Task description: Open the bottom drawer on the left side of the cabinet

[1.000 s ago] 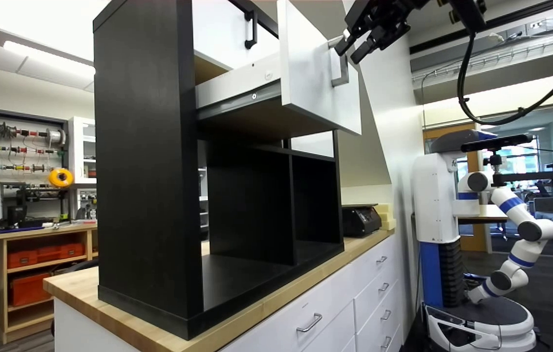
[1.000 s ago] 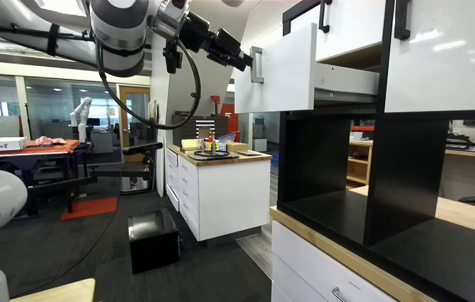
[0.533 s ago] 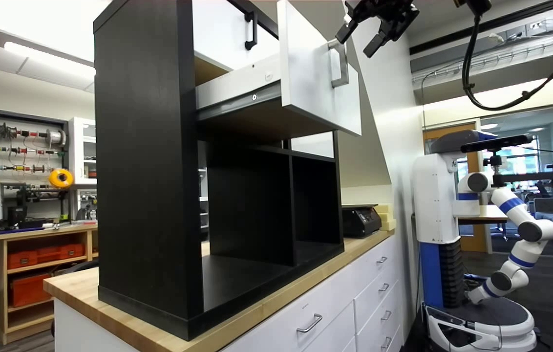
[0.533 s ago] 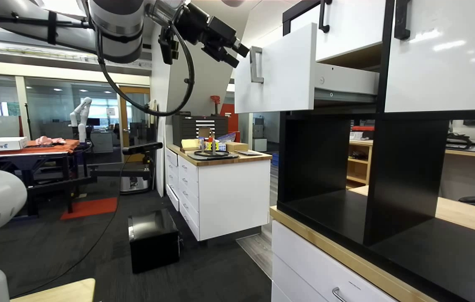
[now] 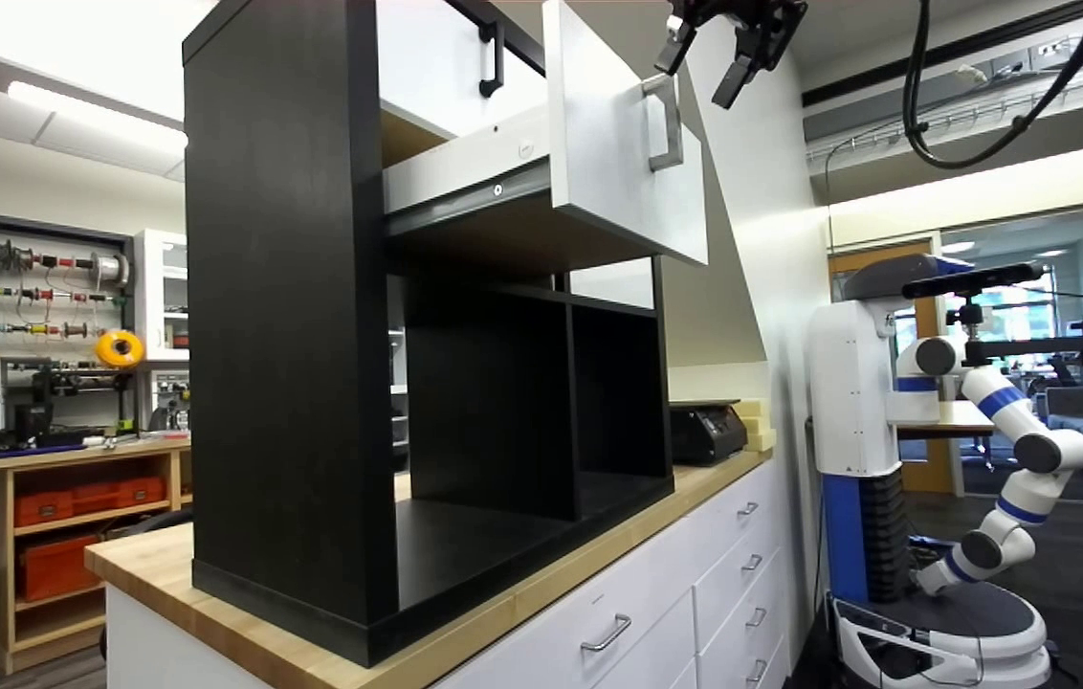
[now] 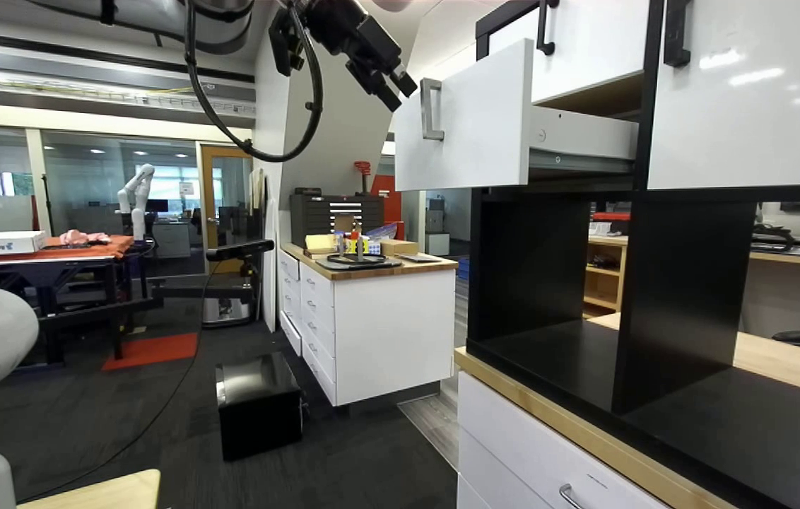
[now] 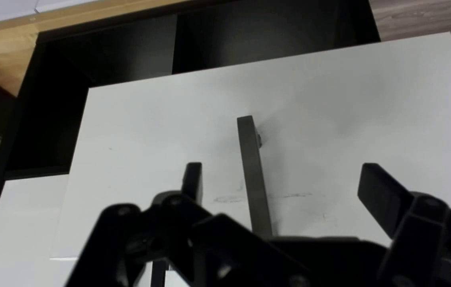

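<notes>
The bottom drawer (image 5: pixel 604 144) is standing open in the left column of the black cube-shelf cabinet (image 5: pixel 278 335), its white face jutting well past the cabinet's front edge. Another white front (image 5: pixel 431 57), with a black handle (image 5: pixel 499 57), is sitting just above it, and open cubbies (image 5: pixel 494 411) are showing below. The Robotiq gripper (image 7: pixel 282 179) is hovering at the drawer's face with its fingers (image 7: pixel 383 199) spread wide. In the wrist view the grey bar handle (image 7: pixel 253 171) is showing between them, nearer the finger on the picture's left; in an exterior view the fingertips (image 6: pixel 406 84) are hanging just beside the handle's upper end, slightly apart from it. The cabinet is resting on a butcher-block countertop (image 5: pixel 140 560), its base corner standing close to the countertop's near corner, with white counter drawers (image 5: pixel 647 584) lining the front beneath. On the carpet (image 6: pixel 357 459), a glossy black box (image 6: pixel 261 408) is sitting near the lower corner of a separate white counter cabinet (image 6: pixel 396 332).
</notes>
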Controlling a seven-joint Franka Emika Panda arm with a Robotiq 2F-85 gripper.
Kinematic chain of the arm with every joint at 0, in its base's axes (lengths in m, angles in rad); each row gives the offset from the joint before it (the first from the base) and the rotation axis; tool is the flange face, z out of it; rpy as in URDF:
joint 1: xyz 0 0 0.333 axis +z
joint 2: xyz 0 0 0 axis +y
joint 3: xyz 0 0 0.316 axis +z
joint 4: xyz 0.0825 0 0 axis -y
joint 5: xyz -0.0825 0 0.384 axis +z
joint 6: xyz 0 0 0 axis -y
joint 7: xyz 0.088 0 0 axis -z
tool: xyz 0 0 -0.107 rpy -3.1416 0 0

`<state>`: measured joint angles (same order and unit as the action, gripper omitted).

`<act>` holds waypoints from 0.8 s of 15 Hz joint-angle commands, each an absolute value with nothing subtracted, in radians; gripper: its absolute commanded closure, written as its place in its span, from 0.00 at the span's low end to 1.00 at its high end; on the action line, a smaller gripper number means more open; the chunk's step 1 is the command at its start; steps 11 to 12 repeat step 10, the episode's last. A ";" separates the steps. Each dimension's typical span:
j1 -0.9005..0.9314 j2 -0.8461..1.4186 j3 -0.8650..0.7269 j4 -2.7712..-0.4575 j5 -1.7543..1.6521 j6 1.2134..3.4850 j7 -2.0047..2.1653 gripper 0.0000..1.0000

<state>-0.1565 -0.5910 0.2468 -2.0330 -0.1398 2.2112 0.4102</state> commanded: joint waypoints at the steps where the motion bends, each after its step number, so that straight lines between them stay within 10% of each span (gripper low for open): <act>1: -0.124 -0.522 0.223 -1.896 -0.130 2.040 0.404 0.00; 12: -0.103 -0.500 0.220 -1.855 -0.157 1.985 0.422 0.00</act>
